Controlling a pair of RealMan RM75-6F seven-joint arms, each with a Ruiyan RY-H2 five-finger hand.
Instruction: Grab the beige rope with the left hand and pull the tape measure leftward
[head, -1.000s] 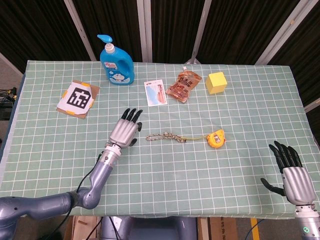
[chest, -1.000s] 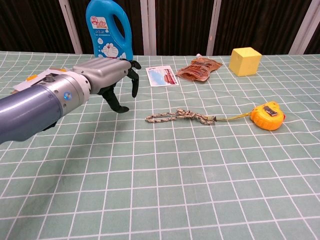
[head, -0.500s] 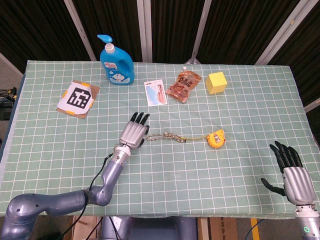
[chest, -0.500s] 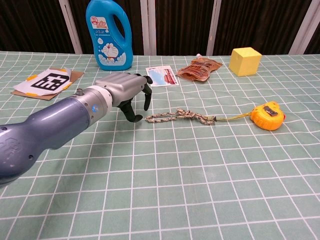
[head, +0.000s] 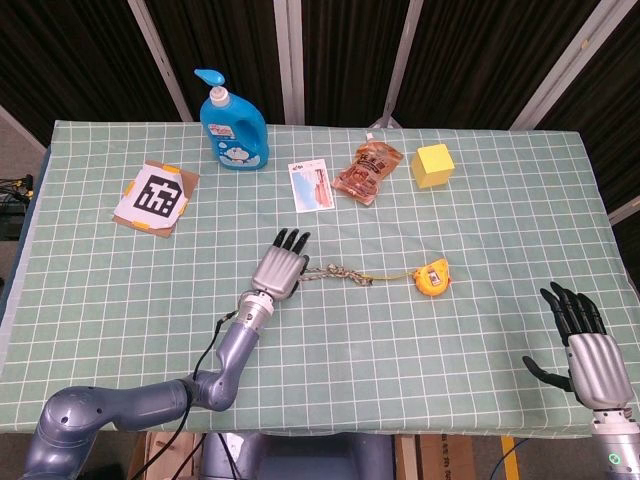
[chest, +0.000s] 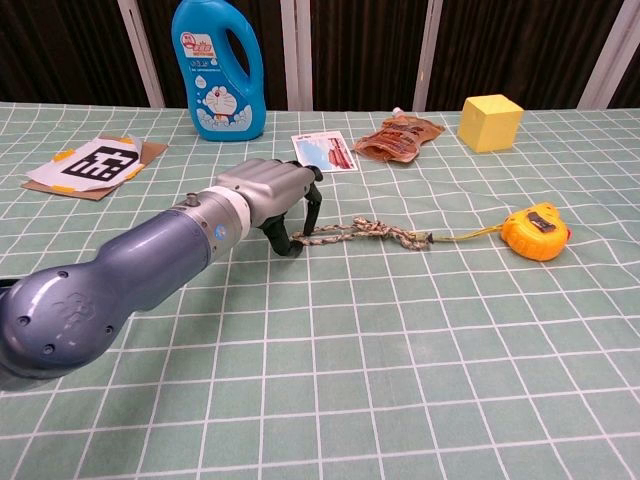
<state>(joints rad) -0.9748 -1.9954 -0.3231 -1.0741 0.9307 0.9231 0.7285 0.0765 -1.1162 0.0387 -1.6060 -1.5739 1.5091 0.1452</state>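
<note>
A braided beige rope (head: 343, 271) (chest: 365, 231) lies on the green checked cloth, joined by a thin yellow tape to an orange tape measure (head: 433, 276) (chest: 535, 231) at its right. My left hand (head: 281, 266) (chest: 270, 196) hovers at the rope's left end, fingers half open and hanging down around it. Nothing is gripped; the rope lies flat. My right hand (head: 585, 345) stays near the table's front right corner, open and holding nothing.
At the back stand a blue bottle (head: 233, 122) (chest: 217, 70), a picture card (head: 309, 186), a brown snack packet (head: 367, 171) and a yellow cube (head: 433, 165) (chest: 490, 122). A QR-code card (head: 156, 197) (chest: 93, 165) lies at the left.
My left hand has moved rightward across the cloth, from well left of the rope to its left end. Rope, tape measure and right hand have not moved.
</note>
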